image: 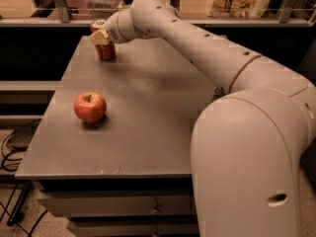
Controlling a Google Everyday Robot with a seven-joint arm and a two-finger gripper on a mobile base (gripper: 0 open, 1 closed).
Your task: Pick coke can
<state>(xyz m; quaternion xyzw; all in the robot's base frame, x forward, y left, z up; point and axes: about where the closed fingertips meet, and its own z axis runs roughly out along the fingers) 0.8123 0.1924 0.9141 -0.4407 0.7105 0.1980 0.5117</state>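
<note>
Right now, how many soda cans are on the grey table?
1: the small red cylindrical coke can at the far left corner of the table, gripper against its top. The arm may hide others.

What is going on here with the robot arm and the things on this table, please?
The robot's single arm reaches across the grey table to its far left corner, where the gripper is at the top of the coke can. The can stands upright on the table and has not yet been lifted. A red apple sits apart from it, nearer the front left edge, untouched.
</note>
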